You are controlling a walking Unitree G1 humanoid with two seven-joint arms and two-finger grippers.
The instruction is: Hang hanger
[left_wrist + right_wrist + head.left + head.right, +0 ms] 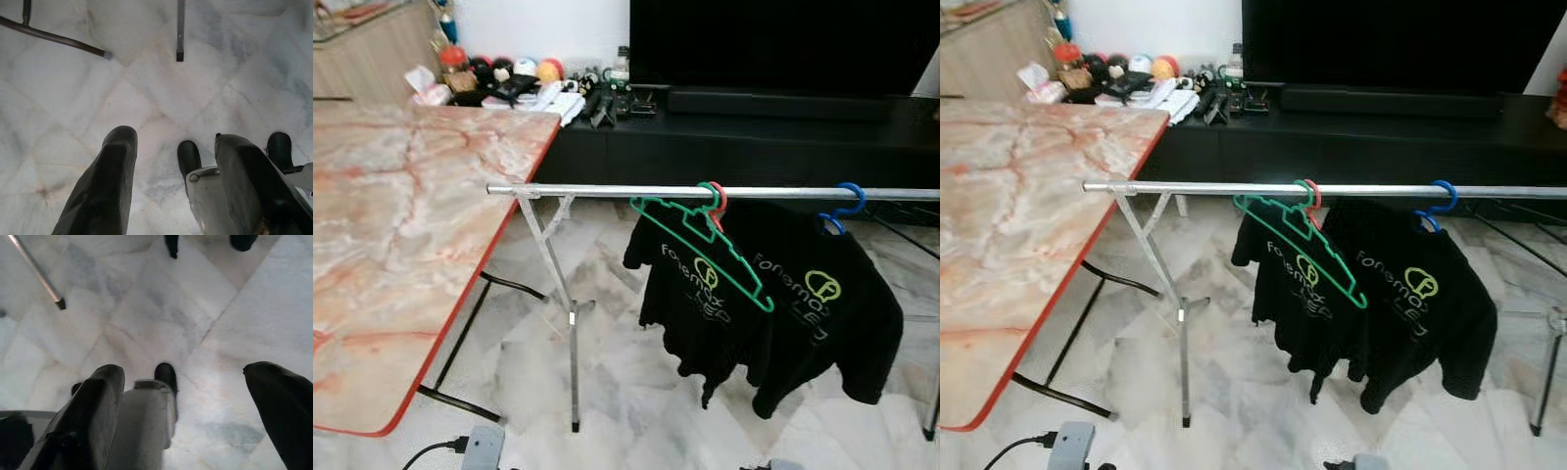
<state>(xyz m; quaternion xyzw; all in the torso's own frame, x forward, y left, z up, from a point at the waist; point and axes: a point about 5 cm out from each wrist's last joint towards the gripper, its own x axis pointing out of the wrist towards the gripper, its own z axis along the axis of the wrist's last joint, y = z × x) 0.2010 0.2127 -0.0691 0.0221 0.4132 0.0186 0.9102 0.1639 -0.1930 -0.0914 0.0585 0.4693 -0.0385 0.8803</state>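
Rail [607,190]: bare metal tube, silvery, smooth, slightly shiny. Rack legs [573,333]: same pale metal. Green hanger [705,250]: thin plastic, glossy. Red hanger hook [719,201] and blue hanger hook [847,201]: plastic, smooth. Black T-shirts [803,313]: matt cloth, soft folds, printed lettering. Table top [401,245]: marble-patterned, polished, red edging. Floor [146,98]: pale veined marble tiles, glossy. Left gripper [176,176] and right gripper [181,411]: matt black fingers, open; silver metal part between.

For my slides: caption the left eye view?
Green hanger hooked on the rail beside two hung black T-shirts.
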